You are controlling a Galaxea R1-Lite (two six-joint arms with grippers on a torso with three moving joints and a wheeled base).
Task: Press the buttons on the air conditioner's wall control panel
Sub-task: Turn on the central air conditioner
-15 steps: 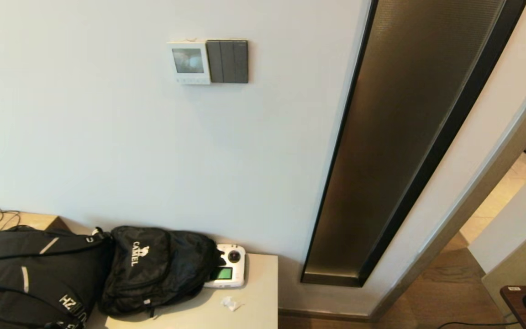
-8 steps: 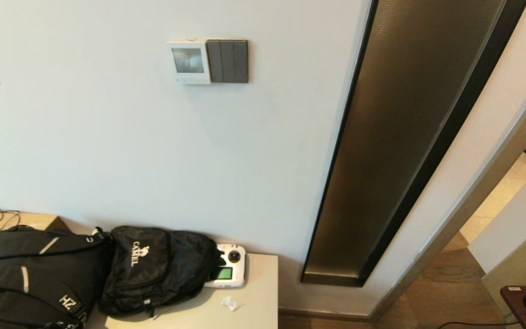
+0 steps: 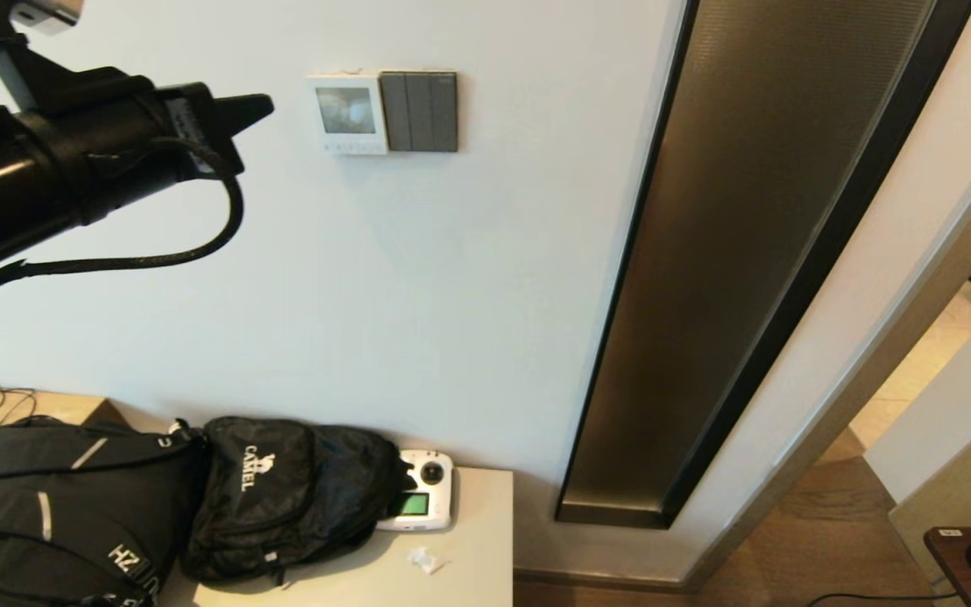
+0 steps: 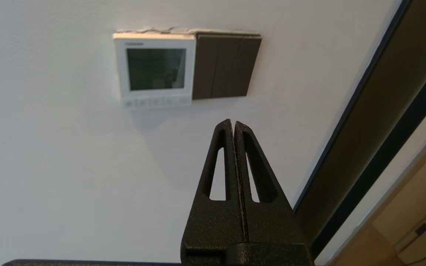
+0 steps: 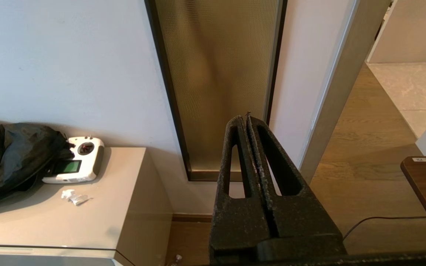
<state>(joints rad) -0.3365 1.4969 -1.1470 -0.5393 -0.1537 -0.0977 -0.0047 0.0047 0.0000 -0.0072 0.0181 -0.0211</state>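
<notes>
The white square control panel (image 3: pixel 348 114) hangs on the wall with a grey screen and a row of tiny pale buttons (image 3: pixel 351 147) along its bottom edge. It also shows in the left wrist view (image 4: pixel 155 70), with its buttons (image 4: pixel 156 101). My left gripper (image 3: pixel 262 104) is shut and empty, raised at panel height, a short way left of the panel and apart from it. In the left wrist view its tip (image 4: pixel 233 123) sits short of the wall. My right gripper (image 5: pixel 245 118) is shut and empty, held low; it is out of the head view.
A dark grey three-rocker switch plate (image 3: pixel 420 111) touches the panel's right side. A tall dark-framed glass strip (image 3: pixel 738 253) runs down the wall to the right. Below, a low cabinet (image 3: pixel 477 556) carries black bags (image 3: pixel 283 497) and a white handheld remote (image 3: pixel 420 502).
My left arm has come up from outside the view at the left and swung right; its shut gripper is now level with the panel. Nothing else has moved.
</notes>
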